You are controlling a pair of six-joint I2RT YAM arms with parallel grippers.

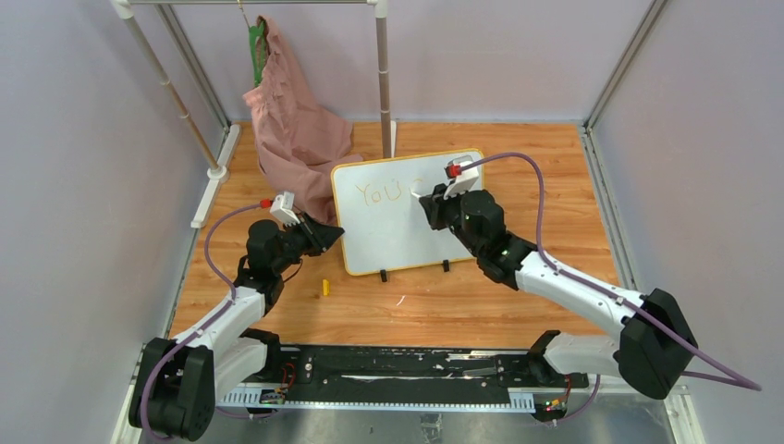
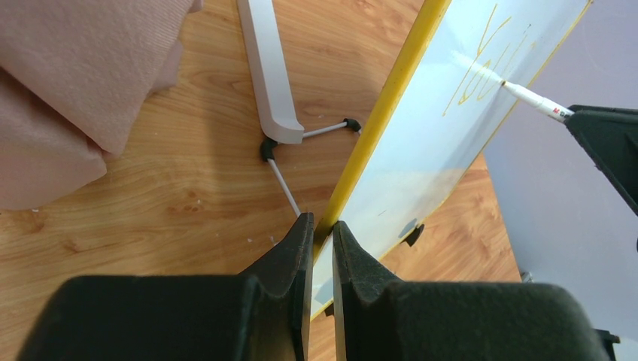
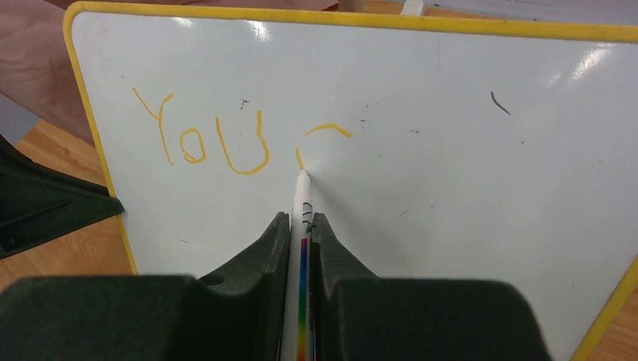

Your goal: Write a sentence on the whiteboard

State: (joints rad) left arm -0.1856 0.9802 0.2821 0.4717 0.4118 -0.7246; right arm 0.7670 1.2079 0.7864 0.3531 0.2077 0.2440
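The small, glossy white whiteboard with a thin yellow-orange frame (image 1: 398, 236) stood tilted at the centre of the top view on the wooden table (image 1: 444, 301). The left gripper (image 2: 322, 226) was clamped on its yellow side edge. The right gripper (image 3: 301, 219) was clamped on a slim white marker pen (image 3: 302, 194), whose tip touched the board just right of the thin orange-yellow handwriting "You" (image 3: 203, 139). The board looked light, stiff and slick, and tippy on its 2 small feet, so the frame edge seemed the surest hold.

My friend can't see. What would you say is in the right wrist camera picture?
The right gripper holds a white marker with its tip on the yellow-framed whiteboard, partway through a new letter. Orange writing before it reads "You".
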